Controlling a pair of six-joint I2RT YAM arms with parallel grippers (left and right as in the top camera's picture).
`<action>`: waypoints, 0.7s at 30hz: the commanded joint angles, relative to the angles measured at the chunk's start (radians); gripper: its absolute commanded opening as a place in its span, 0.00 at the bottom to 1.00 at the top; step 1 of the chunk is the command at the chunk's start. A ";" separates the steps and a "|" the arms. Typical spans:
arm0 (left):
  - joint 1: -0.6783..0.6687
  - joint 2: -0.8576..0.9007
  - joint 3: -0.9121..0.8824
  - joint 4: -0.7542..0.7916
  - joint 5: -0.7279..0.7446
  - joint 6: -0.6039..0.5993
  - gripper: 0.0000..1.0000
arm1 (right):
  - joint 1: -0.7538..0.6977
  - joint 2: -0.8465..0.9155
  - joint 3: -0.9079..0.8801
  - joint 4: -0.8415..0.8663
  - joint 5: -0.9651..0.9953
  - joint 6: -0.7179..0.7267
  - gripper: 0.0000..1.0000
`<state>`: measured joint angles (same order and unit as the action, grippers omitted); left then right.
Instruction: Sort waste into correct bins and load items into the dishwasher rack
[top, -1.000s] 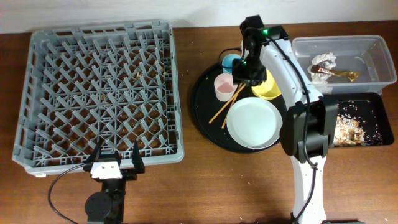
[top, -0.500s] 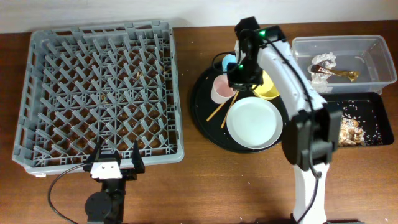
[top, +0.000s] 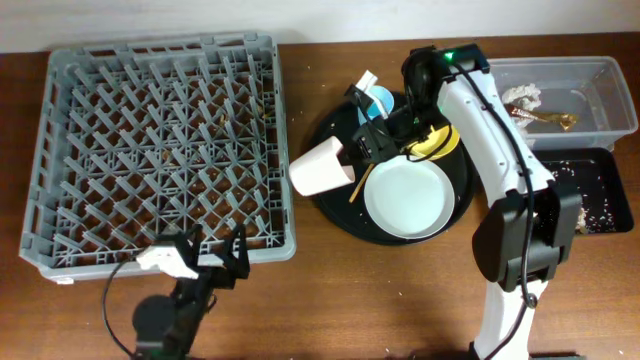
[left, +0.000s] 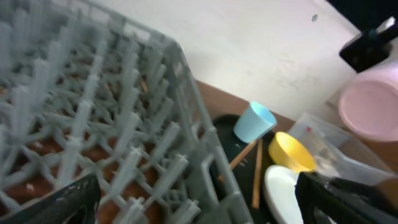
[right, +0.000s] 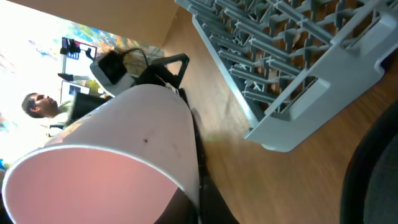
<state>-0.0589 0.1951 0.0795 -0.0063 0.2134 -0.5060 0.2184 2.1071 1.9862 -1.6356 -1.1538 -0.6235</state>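
Note:
My right gripper (top: 352, 152) is shut on the small pink cup (top: 320, 168) and holds it on its side in the air, between the grey dishwasher rack (top: 160, 150) and the round black tray. In the right wrist view the pink cup (right: 124, 155) fills the lower left, its wall pinched by the gripper (right: 202, 199), with the rack's corner (right: 298, 62) beyond. The blue cup (top: 378, 100), yellow bowl (top: 436, 146), white plate (top: 405, 197) and chopsticks (top: 358, 182) stay on the round tray. My left gripper (top: 208, 264) is open and empty at the rack's front edge.
The round black tray (top: 330, 205) lies right of the rack. The clear tub (top: 600, 80) holds a napkin (top: 522, 96) and a brown-gold wrapper (top: 552, 121). The shallow black tray (top: 595, 180) holds food crumbs. The left wrist view shows the rack (left: 93, 124) and blue cup (left: 254, 121).
My right gripper took the pink cup off the round tray, lifted it and swung it left toward the rack, tipping it sideways. The left arm turned slightly to the right.

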 joint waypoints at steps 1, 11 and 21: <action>0.061 0.363 0.277 0.014 0.229 -0.062 0.99 | -0.004 -0.005 -0.006 0.021 -0.066 -0.024 0.04; 0.085 1.250 0.645 0.352 1.021 -0.996 0.99 | -0.002 -0.005 -0.006 0.378 -0.081 0.259 0.04; 0.084 1.251 0.645 0.359 1.059 -0.855 0.99 | 0.150 0.050 -0.098 0.593 -0.080 0.375 0.04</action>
<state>0.0299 1.4456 0.7181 0.3450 1.2682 -1.4036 0.3439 2.1517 1.8927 -1.0481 -1.1992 -0.2718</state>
